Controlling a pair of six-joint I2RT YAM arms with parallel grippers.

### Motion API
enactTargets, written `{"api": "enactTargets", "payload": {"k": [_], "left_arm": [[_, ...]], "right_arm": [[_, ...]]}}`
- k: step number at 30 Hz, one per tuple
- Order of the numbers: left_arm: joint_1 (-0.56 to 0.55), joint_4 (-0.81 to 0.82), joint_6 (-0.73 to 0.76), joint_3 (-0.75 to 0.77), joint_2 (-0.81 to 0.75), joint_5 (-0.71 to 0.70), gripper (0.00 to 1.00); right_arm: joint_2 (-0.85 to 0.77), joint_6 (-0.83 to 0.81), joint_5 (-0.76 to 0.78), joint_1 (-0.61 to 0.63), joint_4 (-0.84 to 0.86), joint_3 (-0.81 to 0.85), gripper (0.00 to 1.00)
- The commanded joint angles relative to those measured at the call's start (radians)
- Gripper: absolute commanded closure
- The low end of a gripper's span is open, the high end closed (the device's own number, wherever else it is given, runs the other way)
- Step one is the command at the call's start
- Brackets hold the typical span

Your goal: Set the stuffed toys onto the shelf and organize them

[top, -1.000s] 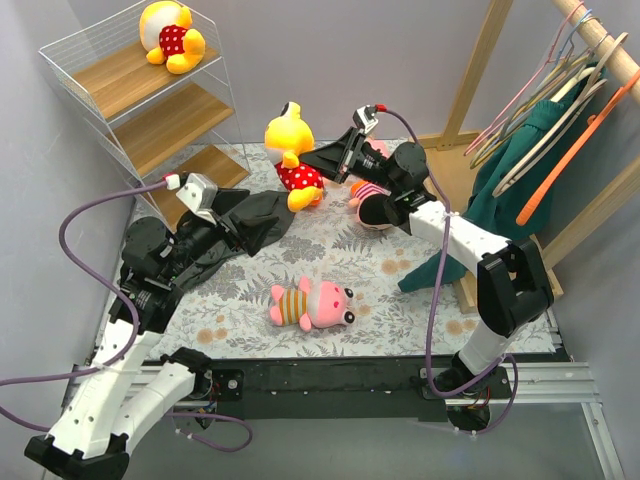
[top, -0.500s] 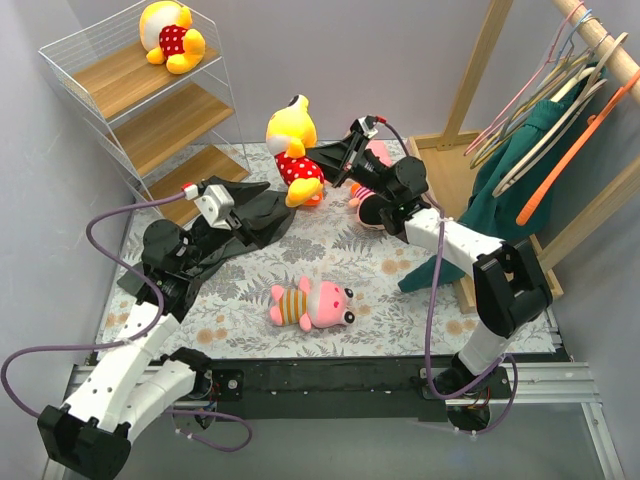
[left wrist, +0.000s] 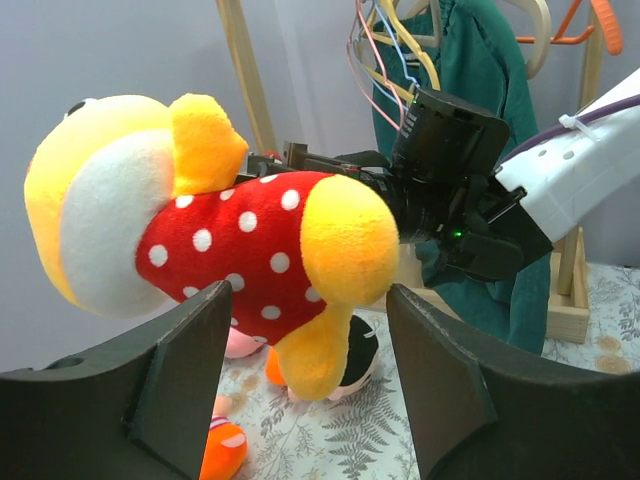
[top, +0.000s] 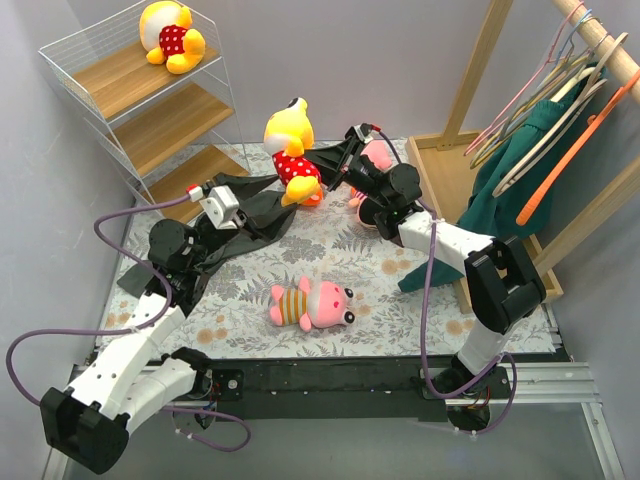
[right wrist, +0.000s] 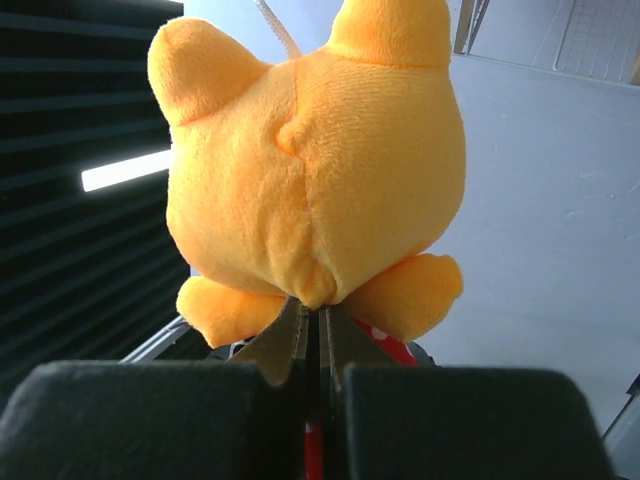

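My right gripper [top: 320, 165] is shut on a yellow bear [top: 290, 148] in a red dotted shirt and holds it in the air near the table's far middle. In the right wrist view the shut gripper [right wrist: 318, 322] pinches the bear [right wrist: 315, 170] from behind. My left gripper [left wrist: 310, 292] is open and empty, its jaws just below and to either side of the bear [left wrist: 230, 235]. A second yellow bear [top: 170, 35] sits on the top board of the shelf [top: 150, 105]. A pink pig [top: 312, 302] lies on the mat near the front. A peach-orange doll [top: 368, 190] lies partly hidden under the right arm.
A dark grey cloth [top: 255, 218] lies on the mat under the left arm. A wooden clothes rack [top: 480, 90] with hangers and a green garment [top: 525, 160] stands at the right. The shelf's two lower boards are bare.
My left arm has swung forward and right, bringing its open gripper up to the bear. My right gripper has lifted the bear slightly and turned it toward the left arm.
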Motion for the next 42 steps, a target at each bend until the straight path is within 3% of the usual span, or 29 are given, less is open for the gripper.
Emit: {"api": "enactTargets", "payload": {"k": [1, 12, 18, 19, 20, 21, 24, 25, 28, 34, 42], "left_arm": [[-0.032, 0.004, 0.043, 0.035, 0.004, -0.002, 0.38], [-0.101, 0.006, 0.115, 0.048, 0.073, -0.074, 0.44], [-0.116, -0.014, 0.094, 0.099, 0.130, -0.095, 0.67], [-0.116, -0.028, 0.094, 0.110, 0.136, -0.100, 0.76], [-0.119, -0.053, 0.094, 0.123, 0.139, -0.108, 0.98], [-0.121, -0.057, 0.094, 0.131, 0.138, -0.124, 1.00], [-0.122, -0.074, 0.103, 0.146, 0.121, -0.150, 1.00], [-0.122, -0.099, 0.124, 0.162, 0.113, -0.158, 1.00], [-0.122, -0.221, 0.204, 0.220, 0.100, -0.206, 1.00], [-0.122, -0.567, 0.390, 0.375, 0.099, -0.330, 1.00], [-0.122, -0.833, 0.733, 0.600, 0.182, -0.614, 1.00]], "right_arm": [[0.001, 0.030, 0.050, 0.008, 0.079, -0.007, 0.99], [-0.003, 0.045, 0.066, 0.023, 0.096, -0.031, 0.99], [-0.023, 0.047, 0.065, 0.031, 0.114, -0.086, 0.99], [-0.023, 0.053, 0.063, 0.031, 0.128, -0.100, 0.94], [-0.026, 0.054, 0.062, 0.030, 0.136, -0.105, 0.93], [-0.026, 0.054, 0.060, 0.031, 0.142, -0.111, 0.91], [-0.023, 0.048, 0.036, 0.030, 0.173, -0.131, 0.75], [-0.023, 0.045, 0.025, 0.028, 0.183, -0.137, 0.65], [-0.023, 0.034, -0.001, 0.017, 0.226, -0.178, 0.44], [-0.034, 0.010, -0.062, -0.010, 0.262, -0.263, 0.16], [-0.056, -0.055, -0.153, -0.027, 0.283, -0.307, 0.13]]}}
